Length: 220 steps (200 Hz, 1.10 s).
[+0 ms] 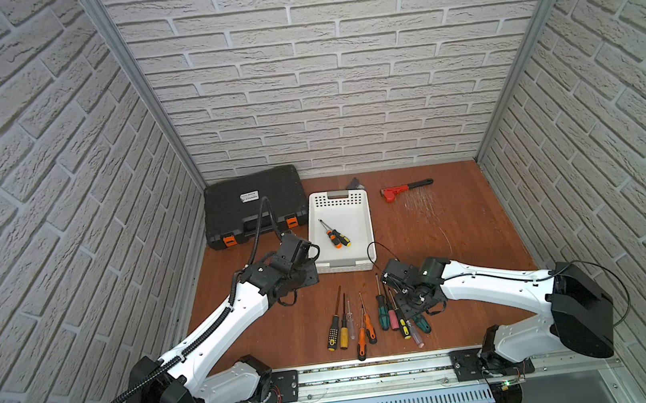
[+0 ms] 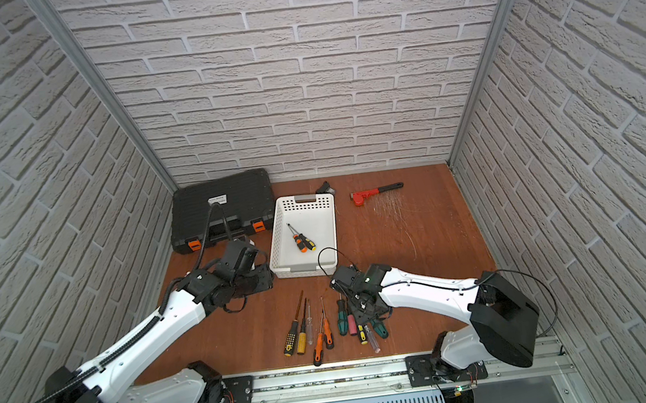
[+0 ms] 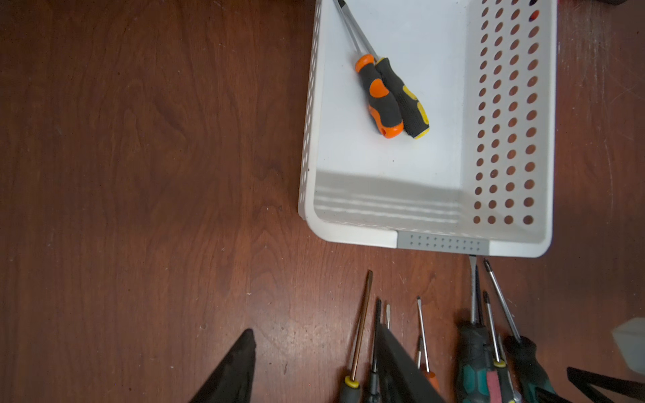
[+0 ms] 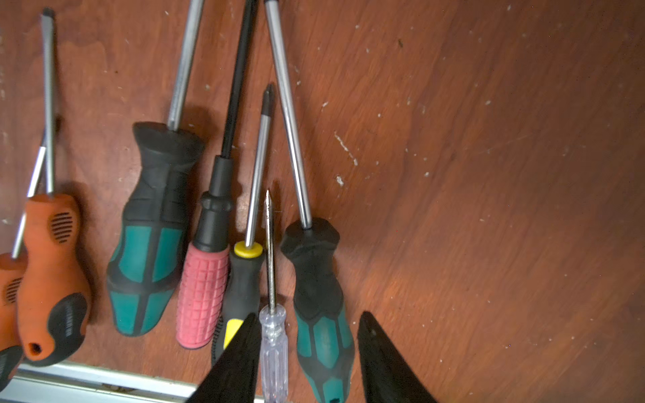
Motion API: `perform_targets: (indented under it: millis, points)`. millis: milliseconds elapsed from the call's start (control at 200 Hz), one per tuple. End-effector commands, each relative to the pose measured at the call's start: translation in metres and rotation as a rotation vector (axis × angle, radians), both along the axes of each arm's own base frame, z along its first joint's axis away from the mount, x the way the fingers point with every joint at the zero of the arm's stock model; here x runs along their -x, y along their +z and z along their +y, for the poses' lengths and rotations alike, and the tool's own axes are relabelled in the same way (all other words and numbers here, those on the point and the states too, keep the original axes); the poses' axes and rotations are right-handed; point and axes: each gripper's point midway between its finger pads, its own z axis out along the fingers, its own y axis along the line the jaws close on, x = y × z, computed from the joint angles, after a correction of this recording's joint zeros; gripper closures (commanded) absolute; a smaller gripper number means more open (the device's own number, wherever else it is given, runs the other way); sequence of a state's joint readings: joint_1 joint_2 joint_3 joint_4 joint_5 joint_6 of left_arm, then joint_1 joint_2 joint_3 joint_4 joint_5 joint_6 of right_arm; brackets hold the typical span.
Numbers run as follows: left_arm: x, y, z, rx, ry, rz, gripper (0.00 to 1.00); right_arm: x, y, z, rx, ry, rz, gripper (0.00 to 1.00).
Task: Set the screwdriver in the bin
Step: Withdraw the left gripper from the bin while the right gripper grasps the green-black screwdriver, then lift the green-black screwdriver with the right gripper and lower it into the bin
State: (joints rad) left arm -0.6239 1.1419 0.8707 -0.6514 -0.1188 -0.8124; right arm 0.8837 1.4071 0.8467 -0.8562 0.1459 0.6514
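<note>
Right gripper (image 4: 309, 315): jaws stand apart, nothing clamped. Two handles lie between its fingers: the clear-handled screwdriver (image 4: 274, 345), just beside one finger (contact cannot be told), and the green-handled screwdriver (image 4: 314, 279) next to the other finger, a thin gap visible. Both lie flat on the table (image 4: 488, 174), shafts pointing away past the fingertips. Just outside the clear-handle side, a yellow-black screwdriver (image 4: 242, 279) and a pink-handled screwdriver (image 4: 202, 296) lie packed handle to handle.

Left gripper (image 3: 314, 329): jaws stand apart and empty, held over bare table. More tools of the row are seen beside and under one finger.

The bin (image 3: 359, 240) is seen beyond the left fingertips, off to one side, not touched. In both top views its near end wall is close to the right gripper but apart from it. Inside it, an orange-black screwdriver (image 3: 378, 101) and a black-yellow screwdriver (image 3: 401, 94) lie on the floor, handles touching side by side, shafts toward the far end wall.

The black case (image 1: 250, 203) is shut; contents are not seen.
</note>
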Motion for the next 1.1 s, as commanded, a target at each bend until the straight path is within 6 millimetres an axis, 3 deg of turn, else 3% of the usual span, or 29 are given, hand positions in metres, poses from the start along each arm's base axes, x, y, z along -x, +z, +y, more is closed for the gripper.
perform_targets:
  millis: [0,510,820,875,990,1095]
  points:
    - [-0.002,-0.001,0.002,0.015,0.028,-0.015,0.44,-0.006,-0.003,0.001,0.002,0.005,-0.031,0.52]
    - [0.003,-0.004,0.009,-0.006,0.037,0.007,0.44,-0.008,-0.031,-0.007,-0.037,-0.062,0.017,0.65]
    - [0.007,-0.006,0.015,-0.029,0.039,0.024,0.44,-0.010,-0.046,-0.009,-0.059,-0.105,0.043,0.83]
    - [0.007,-0.006,0.016,-0.027,0.046,0.022,0.44,-0.009,-0.048,-0.013,-0.052,-0.123,0.048,0.90]
    - [0.005,-0.005,0.018,-0.022,0.053,0.020,0.44,-0.011,-0.041,-0.023,-0.050,-0.159,0.023,0.94]
    - [0.003,-0.003,0.021,-0.027,0.057,0.014,0.44,-0.021,-0.017,-0.027,-0.103,-0.203,-0.037,0.94]
